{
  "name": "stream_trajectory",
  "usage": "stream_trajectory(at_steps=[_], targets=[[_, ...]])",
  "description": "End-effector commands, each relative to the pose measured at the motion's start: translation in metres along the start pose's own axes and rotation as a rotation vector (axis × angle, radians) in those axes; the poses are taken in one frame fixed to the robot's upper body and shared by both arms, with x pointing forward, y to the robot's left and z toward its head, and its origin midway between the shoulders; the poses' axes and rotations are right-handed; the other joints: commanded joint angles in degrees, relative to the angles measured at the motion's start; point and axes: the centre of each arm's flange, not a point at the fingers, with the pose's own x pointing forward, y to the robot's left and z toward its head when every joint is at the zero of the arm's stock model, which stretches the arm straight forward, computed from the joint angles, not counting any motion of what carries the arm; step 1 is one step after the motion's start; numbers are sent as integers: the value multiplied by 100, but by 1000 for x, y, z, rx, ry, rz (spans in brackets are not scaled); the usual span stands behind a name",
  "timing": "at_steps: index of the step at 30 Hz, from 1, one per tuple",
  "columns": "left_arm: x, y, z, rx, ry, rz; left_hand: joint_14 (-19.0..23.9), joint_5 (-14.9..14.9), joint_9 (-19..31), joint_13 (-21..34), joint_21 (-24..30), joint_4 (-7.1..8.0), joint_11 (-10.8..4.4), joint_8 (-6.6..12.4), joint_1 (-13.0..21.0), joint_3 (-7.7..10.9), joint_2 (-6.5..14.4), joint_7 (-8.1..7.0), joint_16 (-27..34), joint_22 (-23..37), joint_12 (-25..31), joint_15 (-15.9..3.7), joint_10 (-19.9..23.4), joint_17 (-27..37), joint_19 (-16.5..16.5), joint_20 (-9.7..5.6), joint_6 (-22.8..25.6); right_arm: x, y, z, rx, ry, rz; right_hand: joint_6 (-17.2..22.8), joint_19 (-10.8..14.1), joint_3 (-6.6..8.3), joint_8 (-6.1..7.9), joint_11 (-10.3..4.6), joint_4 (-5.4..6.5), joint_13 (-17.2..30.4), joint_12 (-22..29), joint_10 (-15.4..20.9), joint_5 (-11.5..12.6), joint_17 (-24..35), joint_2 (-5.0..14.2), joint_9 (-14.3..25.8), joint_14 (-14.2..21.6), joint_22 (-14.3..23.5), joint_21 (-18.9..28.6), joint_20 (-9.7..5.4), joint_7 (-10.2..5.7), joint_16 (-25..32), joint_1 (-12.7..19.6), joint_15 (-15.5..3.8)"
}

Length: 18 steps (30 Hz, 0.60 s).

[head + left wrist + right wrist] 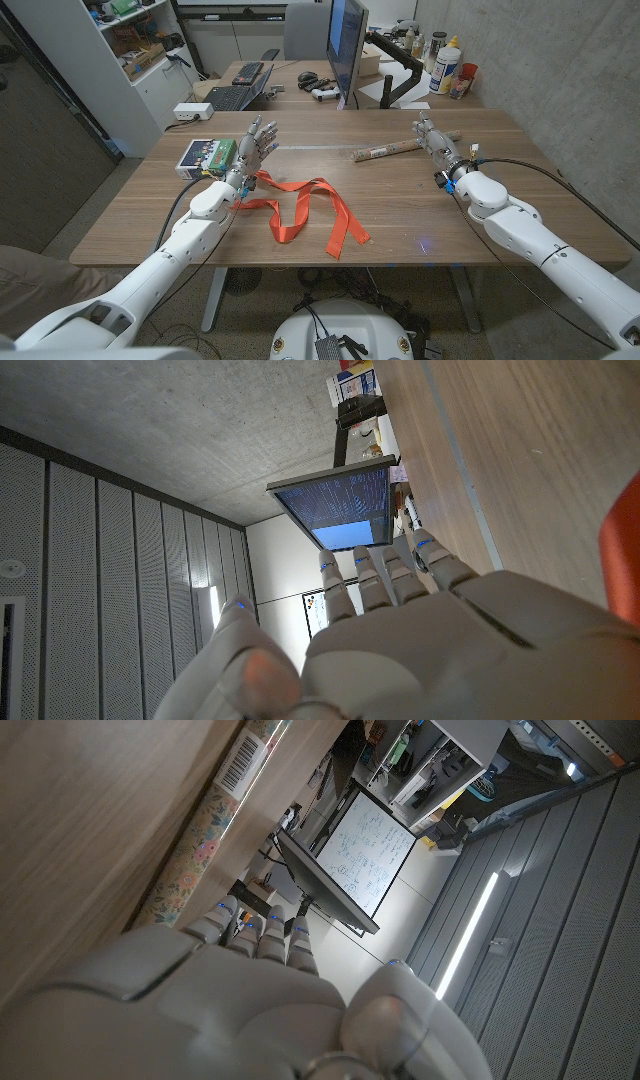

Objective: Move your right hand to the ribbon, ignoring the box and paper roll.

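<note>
Room: concrete walls, grey slatted panels, white shelving at the back left, and a second desk behind with a keyboard, a lit monitor and some bottles.
Table: wooden table, its far edge butting against the desk behind.
Ribbon: orange ribbon lying loose in loops and flat strips on the table's near-left part, between its middle and the left arm; a red-orange sliver of it shows at the edge of the left wrist view.
Box: box with a printed, colourful top near the table's far-left corner, just beside the left hand's fingers; its print is too small to read.
Paper roll: paper roll with a floral pattern lying near the far edge, right of centre; the right wrist view shows a white barcode label on it, the digits not legible.
Left hand: left hand held level over the far end of the ribbon, fingers spread and straight, grasping nothing.
Right hand: right hand at the roll's right end, well apart from the ribbon, fingers extended toward the far edge and holding nothing; whether they touch the roll I cannot tell.
Monitor text: lines of writing on the screen in the left wrist view, too fine to read.
</note>
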Motion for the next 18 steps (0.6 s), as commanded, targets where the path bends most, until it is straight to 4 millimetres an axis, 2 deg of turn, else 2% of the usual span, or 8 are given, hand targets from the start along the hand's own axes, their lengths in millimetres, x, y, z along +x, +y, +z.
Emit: stream_trajectory(at_steps=[1, 8, 18], targets=[[-1, -2, -2, 7, 9, -11, -35, 29, 25, 33, 32, -12, -2, -23, 52, 11, 15, 7, 22, 14, 26, -120, 15, 8, 19, -26, 23, -2, 4, 10, -129, 46, 28, -56, -133, 37, 18, -19, 11, 10, -27, -105, 32, 13, 39, 18, -157, 32, -23, -29, -20, -33, 75, -28], [0, -4, -2, 4, 10, -18, -60, 27, 25, 33, 27, -14, 4, -35, 50, 7, 16, 9, 17, 14, 14, -106, -21, 8, 2, -29, 4, -6, 7, 18, -217, 68, 28, -121, -244, 62, 5, -54, -6, 10, -61, -242, 33, 13, 63, 17, -288, 33, -29, -53, -38, -29, 109, -20], [2, -3, -2, 2, 10, -18, -72, 25, 25, 33, 25, -17, 3, -44, 48, 3, 17, 5, 18, 14, 11, -114, -36, 9, -9, -39, -12, -8, 13, 33, -368, 118, 1, -135, -229, 99, 20, -59, -53, 9, -45, -257, 43, 10, 72, 17, -270, 31, 3, -58, -59, 10, 191, -36]])
